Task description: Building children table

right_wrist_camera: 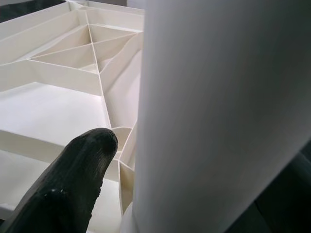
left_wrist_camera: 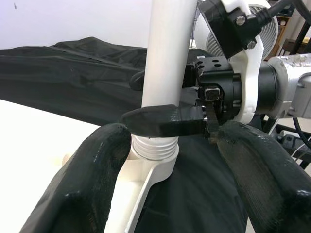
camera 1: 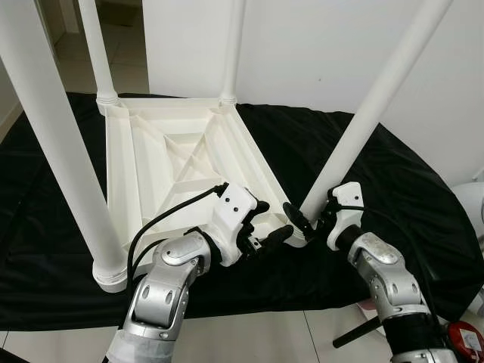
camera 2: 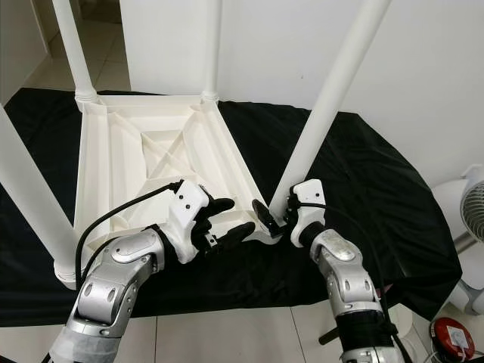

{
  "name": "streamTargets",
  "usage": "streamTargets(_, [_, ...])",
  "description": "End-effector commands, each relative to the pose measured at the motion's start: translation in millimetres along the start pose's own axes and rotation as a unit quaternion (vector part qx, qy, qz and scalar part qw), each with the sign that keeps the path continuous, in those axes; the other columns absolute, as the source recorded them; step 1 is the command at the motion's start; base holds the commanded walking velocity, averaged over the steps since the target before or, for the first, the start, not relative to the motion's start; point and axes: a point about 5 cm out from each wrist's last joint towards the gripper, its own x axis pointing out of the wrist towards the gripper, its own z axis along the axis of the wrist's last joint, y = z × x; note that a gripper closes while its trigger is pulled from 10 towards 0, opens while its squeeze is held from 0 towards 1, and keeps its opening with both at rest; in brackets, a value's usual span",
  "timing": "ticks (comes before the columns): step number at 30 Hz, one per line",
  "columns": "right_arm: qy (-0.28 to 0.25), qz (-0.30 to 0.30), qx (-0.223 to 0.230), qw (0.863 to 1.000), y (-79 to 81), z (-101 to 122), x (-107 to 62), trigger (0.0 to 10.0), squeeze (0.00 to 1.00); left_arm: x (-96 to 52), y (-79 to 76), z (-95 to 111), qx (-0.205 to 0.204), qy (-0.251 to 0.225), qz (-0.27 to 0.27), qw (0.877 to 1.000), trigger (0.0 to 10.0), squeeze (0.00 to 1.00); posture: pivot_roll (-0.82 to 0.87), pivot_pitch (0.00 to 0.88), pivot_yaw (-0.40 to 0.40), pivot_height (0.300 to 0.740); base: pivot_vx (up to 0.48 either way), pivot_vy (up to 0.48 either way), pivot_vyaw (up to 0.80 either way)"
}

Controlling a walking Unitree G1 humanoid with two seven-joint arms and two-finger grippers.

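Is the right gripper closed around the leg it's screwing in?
No: in the left wrist view the right gripper has its black fingers open on either side of the white leg, just above the threaded base.

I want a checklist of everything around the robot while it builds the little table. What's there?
Surface: black cloth spread over a table on a pale tiled floor.
Job's things: white table top lying upside down, four white legs standing up from its corners; the near-right leg leans and its thread shows at the socket.
Clutter: red object at the cloth's near-right edge.
Grippers: right pincer open around the leaning leg's base; left pincer open, beside that corner.
Cables: black cable looping over the left arm.
Surroundings: white wall; white fan on the right.
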Motion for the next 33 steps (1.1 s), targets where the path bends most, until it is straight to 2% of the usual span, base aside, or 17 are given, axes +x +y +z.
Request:
streamTargets(1, [-0.003, 0.011, 0.001, 1.0, -3.7, 0, -0.6, 10.0, 0.0, 3.3, 2.1, 3, 0.001, -0.006, 0.033, 0.999, 10.0, 0.0, 0.0, 0.0, -0.127, 0.74, 0.0, 0.0, 0.0])
streamTargets(4, [-0.001, 0.033, 0.002, 0.999, -3.7, 0, 0.8, 10.0, 0.0, 3.7, 1.4, 3, -0.001, -0.006, 0.03, 1.0, 10.0, 0.0, 0.0, 0.0, -0.122, 0.74, 0.0, 0.0, 0.0])
streamTargets(5, [0.0, 0.08, 0.004, 0.997, -0.7, -1, 4.3, 10.0, 0.0, 3.3, 1.1, 2, 0.0, 0.0, 0.021, 1.0, 10.0, 0.0, -0.01, 0.0, -0.112, 0.74, 0.0, 0.0, 0.0])
streamTargets(6, [0.004, 0.112, 0.008, 0.994, 1.3, -3, 7.1, 6.6, 0.0, 2.9, 1.2, 1, 0.003, 0.006, 0.015, 1.0, 10.0, 0.0, -0.01, 0.0, -0.112, 0.74, 0.0, 0.0, 0.0])
streamTargets(7, [0.004, 0.112, 0.008, 0.994, 1.3, -3, 7.1, 6.6, 0.0, 2.9, 1.2, 1, 0.003, 0.006, 0.015, 1.0, 10.0, 0.0, -0.01, 0.0, -0.112, 0.74, 0.0, 0.0, 0.0])
streamTargets(9, [0.017, 0.145, 0.002, 0.989, 1.8, -8, 15.1, 2.3, 0.0, 2.9, 2.4, -1, 0.002, 0.016, 0.011, 1.0, 10.0, 0.0, 0.0, 0.0, -0.109, 0.74, 0.0, 0.0, 0.0])
streamTargets(10, [0.017, 0.145, 0.002, 0.989, 1.8, -8, 15.1, 2.3, 0.0, 2.9, 2.4, -1, 0.002, 0.016, 0.011, 1.0, 10.0, 0.0, 0.0, 0.0, -0.109, 0.74, 0.0, 0.0, 0.0])
streamTargets(11, [0.03, 0.153, -0.002, 0.988, 1.2, -12, 18.9, 0.0, 0.0, 2.6, 1.8, -3, 0.0, 0.027, 0.005, 1.0, 10.0, 0.0, 0.0, 0.0, -0.11, 0.74, 0.0, 0.0, 0.0])
streamTargets(15, [0.044, 0.163, 0.004, 0.986, -0.1, -16, 22.6, 0.0, 0.0, 0.5, 0.7, -10, 0.008, 0.046, 0.001, 0.999, 10.0, 0.0, 0.02, 0.0, -0.123, 0.74, 0.0, 0.0, 0.0])
streamTargets(21, [0.04, 0.166, 0.023, 0.985, -0.5, -20, 18.6, 0.0, 0.0, -2.1, 0.2, -13, 0.017, 0.049, 0.011, 0.999, 10.0, 0.0, 0.02, 0.0, -0.128, 0.74, 0.0, 0.0, 0.0])
streamTargets(25, [0.038, 0.163, 0.02, 0.986, -0.2, -20, 17.9, 0.0, 0.0, -1.2, 0.0, -12, 0.022, 0.047, 0.011, 0.999, 10.0, 0.0, 0.02, 0.0, -0.128, 0.74, 0.0, 0.0, 0.0])
streamTargets(26, [0.019, 0.137, 0.018, 0.99, 1.1, -18, 20.7, 10.0, 0.0, 0.0, 0.8, -10, 0.026, 0.045, 0.013, 0.999, 10.0, 0.0, 0.01, 0.0, -0.127, 0.74, 0.0, 0.0, 0.0])
streamTargets(29, [0.003, 0.113, 0.01, 0.993, 1.5, -15, 23.0, 10.0, 0.0, 0.4, 1.3, -9, 0.031, 0.043, 0.016, 0.998, 10.0, 0.0, 0.01, 0.0, -0.127, 0.74, 0.0, 0.0, 0.0])
streamTargets(30, [-0.001, 0.075, 0.017, 0.997, 4.1, -15, 25.1, 10.0, 0.0, -0.2, 4.0, -9, 0.029, 0.042, 0.025, 0.998, 10.0, 0.0, 0.01, 0.0, -0.127, 0.74, 0.0, 0.0, 0.0])
streamTargets(31, [-0.001, 0.075, 0.017, 0.997, 4.1, -15, 25.1, 10.0, 0.0, -0.2, 4.0, -9, 0.029, 0.042, 0.025, 0.998, 10.0, 0.0, 0.01, 0.0, -0.127, 0.74, 0.0, 0.0, 0.0])
streamTargets(33, [0.008, 0.019, 0.023, 1.0, 9.1, -18, 26.3, 10.0, 0.0, -1.4, 8.2, -9, 0.025, 0.041, 0.04, 0.998, 10.0, 0.0, 0.0, 0.0, -0.128, 0.74, 0.0, 0.0, 0.0])
